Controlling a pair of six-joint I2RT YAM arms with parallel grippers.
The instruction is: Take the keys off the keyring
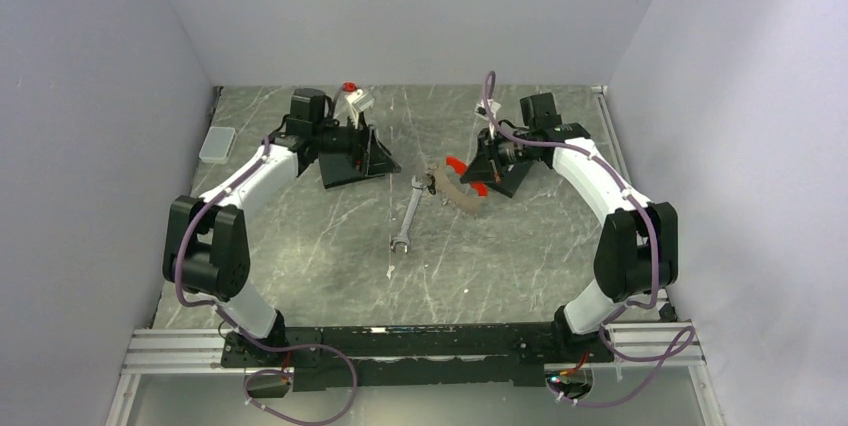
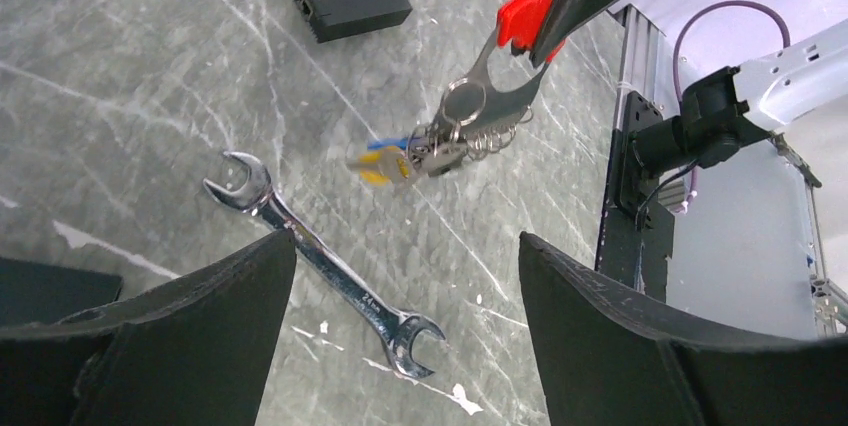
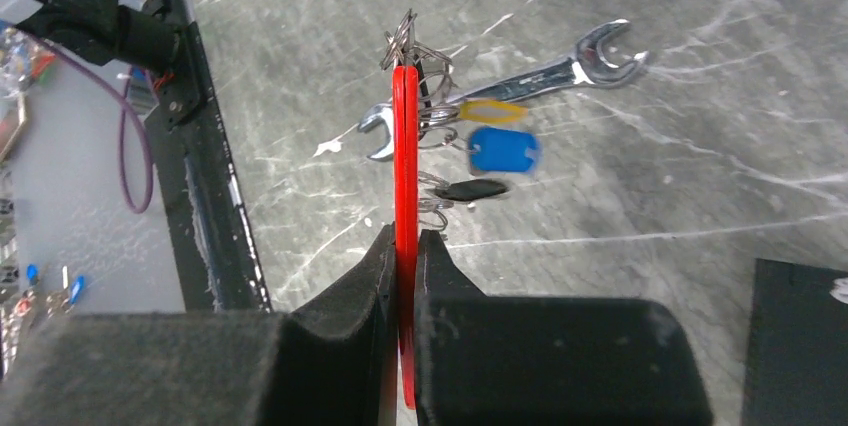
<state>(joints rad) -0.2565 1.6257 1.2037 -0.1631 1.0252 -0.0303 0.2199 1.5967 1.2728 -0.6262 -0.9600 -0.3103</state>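
Right pincer [image 3: 405, 241] is clamped tight on the red strap of the keyring [image 3: 404, 146], pads squeezing it edge-on. Left pincer [image 2: 407, 241] is spread wide w/ nothing in it, facing the bunch from the other side.

Keyring sits btwn the two arms, approx mid-table [image 1: 330, 246], above or just beside the wrench [image 2: 325, 266]. Looks held clear of the surface, but can't swear to it.

Step in hand, I'd say: one arm presents the ring, the other lines up for a first key. No key is off yet; the keys [image 2: 410, 161] all hang in one clump.

Next move prob calls for the left pincer to come in on a single key head, not the clump, then work it along and out of the thin wire ring while the right holds firm. Fiddly: keys are tiny, bunched, and blurred in both wrist views.

Orientation: the strap's long axis runs crosswise through the right pincer, gripped near its middle, free side w/ ring and keys lower. Keys dangle off that far side.
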